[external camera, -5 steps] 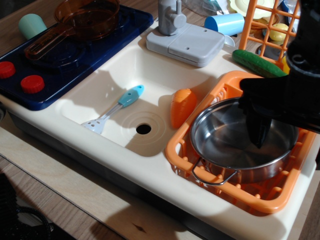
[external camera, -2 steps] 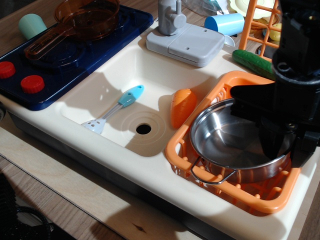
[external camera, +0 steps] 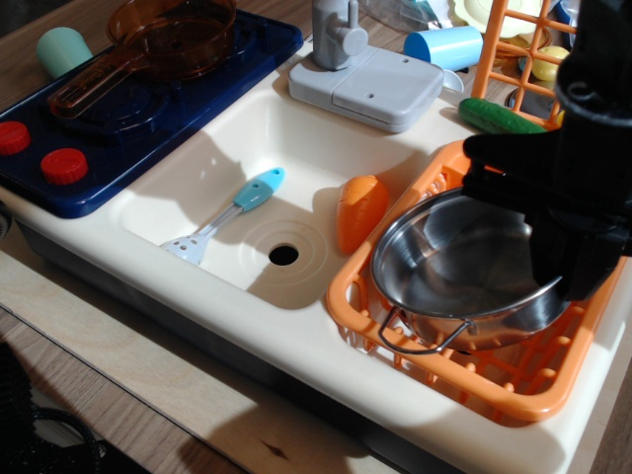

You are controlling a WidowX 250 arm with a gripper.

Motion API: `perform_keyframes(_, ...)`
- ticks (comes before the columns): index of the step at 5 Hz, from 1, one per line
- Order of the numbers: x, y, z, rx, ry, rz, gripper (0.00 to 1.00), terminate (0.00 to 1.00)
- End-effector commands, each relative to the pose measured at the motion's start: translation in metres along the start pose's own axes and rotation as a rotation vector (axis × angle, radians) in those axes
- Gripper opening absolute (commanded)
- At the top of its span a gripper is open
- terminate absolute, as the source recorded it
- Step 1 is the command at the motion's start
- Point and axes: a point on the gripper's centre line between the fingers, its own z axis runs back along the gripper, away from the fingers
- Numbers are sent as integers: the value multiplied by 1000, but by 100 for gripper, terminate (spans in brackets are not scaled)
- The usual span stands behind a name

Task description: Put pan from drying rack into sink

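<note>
now your tool grips the right rim of the pan, tilted above the drying rack, right of the sink.

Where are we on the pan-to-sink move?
Done: the gripper has reached the pan's right rim, though I can't tell whether the fingers are closed on it. In hand: the pan sits tilted, right side raised, near handle low, yet it remains over the orange drying rack. Left: carry it across to the sink, where a spatula and an orange toy already lie, then release.
</note>
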Motion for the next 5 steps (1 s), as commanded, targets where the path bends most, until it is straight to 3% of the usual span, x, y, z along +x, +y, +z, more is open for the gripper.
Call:
perform_keyframes(1,23,4,40,52,39,-12,0,0)
perform_keyframes(3,16,45,58,201,63,-23,0,0)
perform_keyframes(4,7,74,47,241,5,-17,0,0)
perform_keyframes(5,1,98,27,265,-72,-63,0,100)
